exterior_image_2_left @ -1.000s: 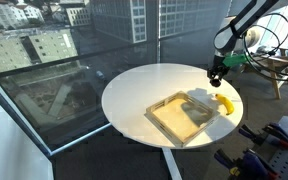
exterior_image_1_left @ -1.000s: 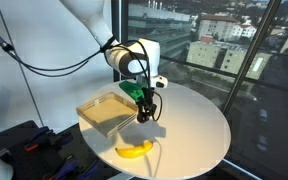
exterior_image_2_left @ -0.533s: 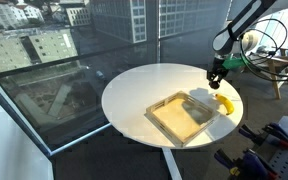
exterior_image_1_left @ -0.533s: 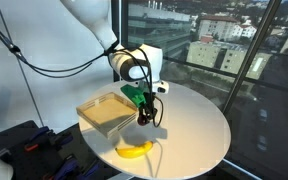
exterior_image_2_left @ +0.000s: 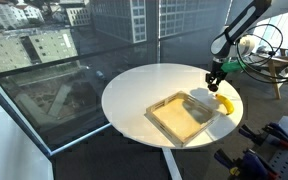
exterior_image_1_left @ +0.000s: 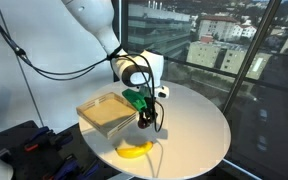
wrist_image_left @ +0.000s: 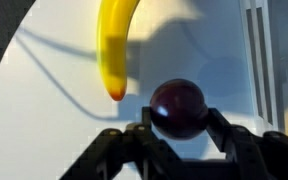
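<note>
My gripper (wrist_image_left: 180,128) is shut on a dark purple round fruit, a plum (wrist_image_left: 179,107), and holds it just above the white round table (exterior_image_1_left: 199,125). A yellow banana (wrist_image_left: 114,45) lies on the table just ahead of the gripper; it also shows in both exterior views (exterior_image_1_left: 135,150) (exterior_image_2_left: 222,103). In both exterior views the gripper (exterior_image_1_left: 146,117) (exterior_image_2_left: 215,82) hangs beyond the banana and to the right of a shallow wooden tray (exterior_image_1_left: 107,113) (exterior_image_2_left: 180,117). The plum shows as a dark round thing in the exterior views.
The table stands beside large windows looking over city buildings (exterior_image_2_left: 44,45). Dark equipment and cables sit on the floor by the table (exterior_image_1_left: 29,145) (exterior_image_2_left: 264,145). The tray's edge (wrist_image_left: 259,60) shows at the right of the wrist view.
The gripper has moved slightly lower and toward the banana with the plum held in it. The banana and tray have not moved.
</note>
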Controlling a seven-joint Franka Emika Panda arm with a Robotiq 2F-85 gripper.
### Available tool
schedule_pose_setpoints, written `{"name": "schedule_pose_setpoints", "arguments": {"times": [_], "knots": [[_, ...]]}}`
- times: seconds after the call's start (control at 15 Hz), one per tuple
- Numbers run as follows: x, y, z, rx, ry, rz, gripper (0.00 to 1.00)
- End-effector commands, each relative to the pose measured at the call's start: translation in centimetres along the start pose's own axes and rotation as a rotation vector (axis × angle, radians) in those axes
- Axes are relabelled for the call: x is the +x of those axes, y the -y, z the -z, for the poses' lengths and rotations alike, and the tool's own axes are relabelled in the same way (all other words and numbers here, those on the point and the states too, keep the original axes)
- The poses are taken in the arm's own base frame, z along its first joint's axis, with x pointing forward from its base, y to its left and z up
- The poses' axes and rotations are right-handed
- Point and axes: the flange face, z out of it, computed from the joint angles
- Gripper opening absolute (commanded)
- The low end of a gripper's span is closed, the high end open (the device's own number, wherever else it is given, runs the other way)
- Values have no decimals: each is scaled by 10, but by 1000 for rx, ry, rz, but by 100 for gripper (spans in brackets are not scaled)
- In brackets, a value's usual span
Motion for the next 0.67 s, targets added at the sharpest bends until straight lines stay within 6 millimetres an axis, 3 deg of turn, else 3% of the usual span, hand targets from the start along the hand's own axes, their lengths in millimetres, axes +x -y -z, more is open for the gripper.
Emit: {"name": "schedule_pose_setpoints", "arguments": {"times": [0.0, 0.6], "knots": [[10, -5, -11, 20, -5, 6, 33], [16, -10, -38, 5, 17, 3, 33]]}}
